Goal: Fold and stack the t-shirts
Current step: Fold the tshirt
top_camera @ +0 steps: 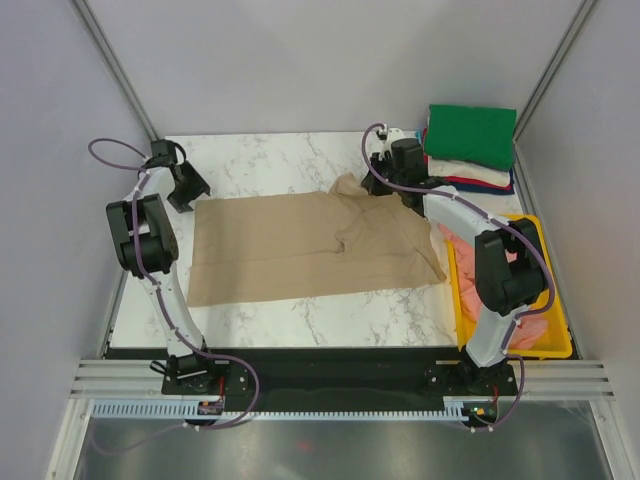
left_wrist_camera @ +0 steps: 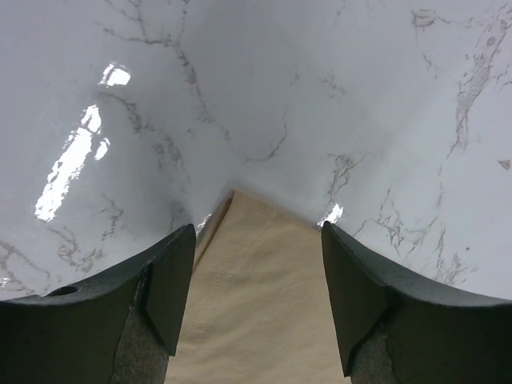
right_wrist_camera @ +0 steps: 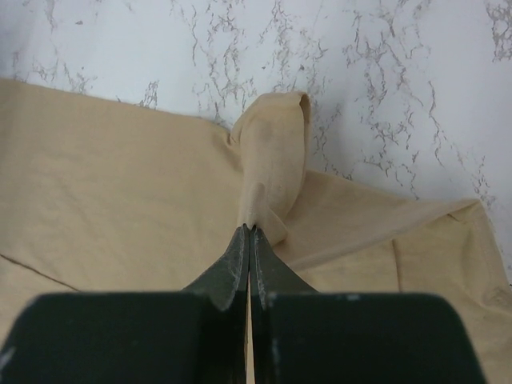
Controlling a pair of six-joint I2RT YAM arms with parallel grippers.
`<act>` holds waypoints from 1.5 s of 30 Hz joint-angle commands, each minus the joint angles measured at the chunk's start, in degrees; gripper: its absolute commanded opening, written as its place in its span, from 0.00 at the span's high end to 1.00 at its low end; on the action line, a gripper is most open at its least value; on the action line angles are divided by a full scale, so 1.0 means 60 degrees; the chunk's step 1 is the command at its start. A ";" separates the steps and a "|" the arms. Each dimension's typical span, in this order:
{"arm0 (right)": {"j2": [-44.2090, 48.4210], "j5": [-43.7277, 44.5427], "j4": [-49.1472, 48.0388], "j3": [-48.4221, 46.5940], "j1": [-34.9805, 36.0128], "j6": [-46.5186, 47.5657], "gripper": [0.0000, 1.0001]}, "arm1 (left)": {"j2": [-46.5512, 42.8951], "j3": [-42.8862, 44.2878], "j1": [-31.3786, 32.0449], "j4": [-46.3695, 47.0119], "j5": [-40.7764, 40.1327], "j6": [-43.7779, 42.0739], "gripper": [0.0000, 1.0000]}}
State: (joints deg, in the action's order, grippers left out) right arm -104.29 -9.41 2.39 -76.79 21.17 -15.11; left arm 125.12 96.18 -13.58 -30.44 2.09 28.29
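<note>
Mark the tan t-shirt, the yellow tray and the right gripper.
tan t-shirt (top_camera: 300, 250), top external view, middle of the spread fabric.
yellow tray (top_camera: 563, 346), top external view, near right rim corner.
right gripper (right_wrist_camera: 250, 228), right wrist view, between shut fingertips.

The t-shirt (top_camera: 290, 250) is plain tan, the table (top_camera: 260, 165) white with grey marble veins, the tray (top_camera: 545, 350) yellow.

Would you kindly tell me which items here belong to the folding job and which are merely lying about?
Job: tan t-shirt, spread out; folded shirt stack; pink shirt.
Lying about: yellow tray holding the pink shirt; marble table.
</note>
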 commanded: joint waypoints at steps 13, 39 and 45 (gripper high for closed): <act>0.0843 0.0001 -0.0326 0.0802 0.0017 -0.0147 1.00 | 0.0460 0.0376 0.0199 -0.0289 -0.0099 -0.0336 0.67; 0.1663 0.0059 -0.0209 0.1007 0.0017 0.0087 1.00 | -0.1808 -0.0911 0.0213 -0.0318 0.0121 0.0234 0.98; 0.2804 0.0277 -0.0179 0.1986 0.0017 0.0248 1.00 | -0.3535 -0.1893 0.0140 -0.0289 -0.0186 0.0411 0.98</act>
State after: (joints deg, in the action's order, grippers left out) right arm -92.36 -8.97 2.33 -67.48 21.17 -14.98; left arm 111.63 86.37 -12.62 -32.77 1.98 28.75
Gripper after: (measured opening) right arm 0.007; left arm 0.025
